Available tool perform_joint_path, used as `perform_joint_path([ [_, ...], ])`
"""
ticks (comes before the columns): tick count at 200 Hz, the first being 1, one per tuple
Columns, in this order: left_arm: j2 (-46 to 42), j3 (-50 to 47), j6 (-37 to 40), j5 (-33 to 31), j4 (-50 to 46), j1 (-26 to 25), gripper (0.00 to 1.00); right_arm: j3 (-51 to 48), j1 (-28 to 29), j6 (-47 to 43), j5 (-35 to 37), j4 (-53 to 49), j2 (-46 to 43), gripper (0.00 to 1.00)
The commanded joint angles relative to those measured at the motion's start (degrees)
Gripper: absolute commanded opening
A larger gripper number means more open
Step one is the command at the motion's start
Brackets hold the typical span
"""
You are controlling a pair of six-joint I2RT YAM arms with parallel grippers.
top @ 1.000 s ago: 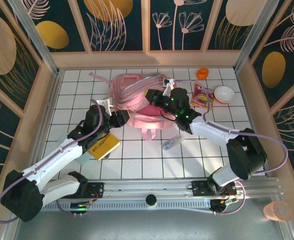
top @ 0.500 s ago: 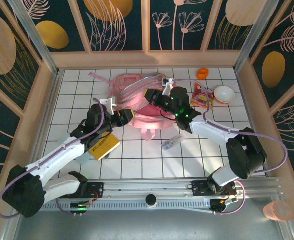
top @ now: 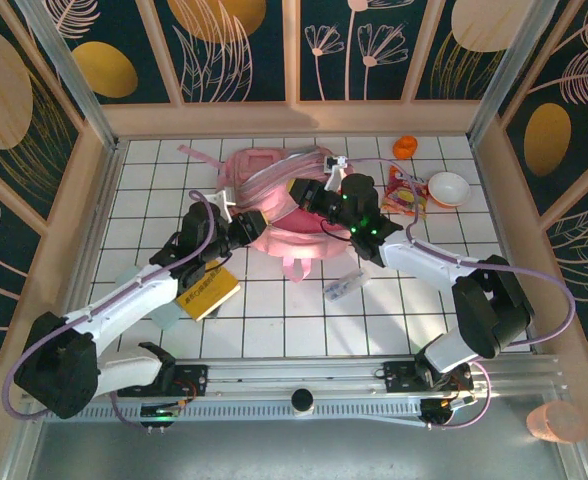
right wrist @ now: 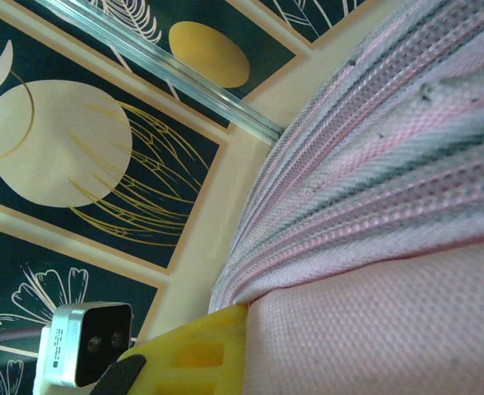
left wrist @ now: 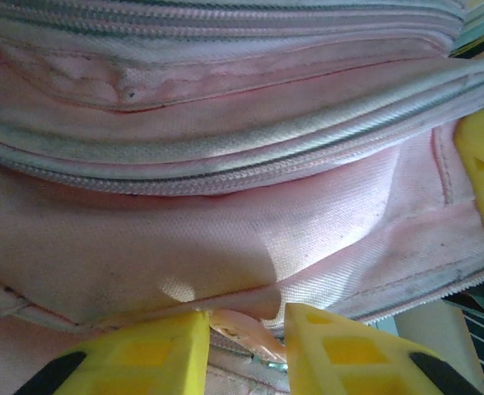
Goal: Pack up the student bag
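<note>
Pale pink fabric backpack (top: 274,172) lies far-centre on white tiled desk (top: 274,320). Right fingers (right wrist: 197,354) closed, pinching its rim. Left fingers (left wrist: 135,358) narrow around pink tab (left wrist: 242,327); grip unclear. Seat tab squarely before pulling.

The left arm (top: 124,300) and right arm (top: 429,262) have white shells, black joints and a lilac cable (top: 559,285) each. The left end effector (left wrist: 246,341) and right end effector (top: 309,190) have blocky yellow fingers (left wrist: 143,358).
</note>
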Motion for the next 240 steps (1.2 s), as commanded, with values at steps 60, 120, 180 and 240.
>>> perform_joint_path([
  [60,-2.9,-3.0,1.1,5.3,6.4,0.1,0.2,3.3,-0.4,0.4,-2.5,5.5,0.4,0.0],
  [120,-3.2,-3.7,4.2,5.1,5.3,0.2,0.16,3.4,-1.0,0.7,-2.9,5.3,0.0,0.0],
  [180,-4.0,-4.3,7.0,-2.6,3.1,0.2,0.0,4.1,-2.7,3.2,-7.0,8.2,-0.4,0.0],
  [240,-8.9,-9.0,11.3,-18.0,7.8,0.4,0.0,10.4,-7.0,5.7,-17.2,6.1,-1.0,0.0],
])
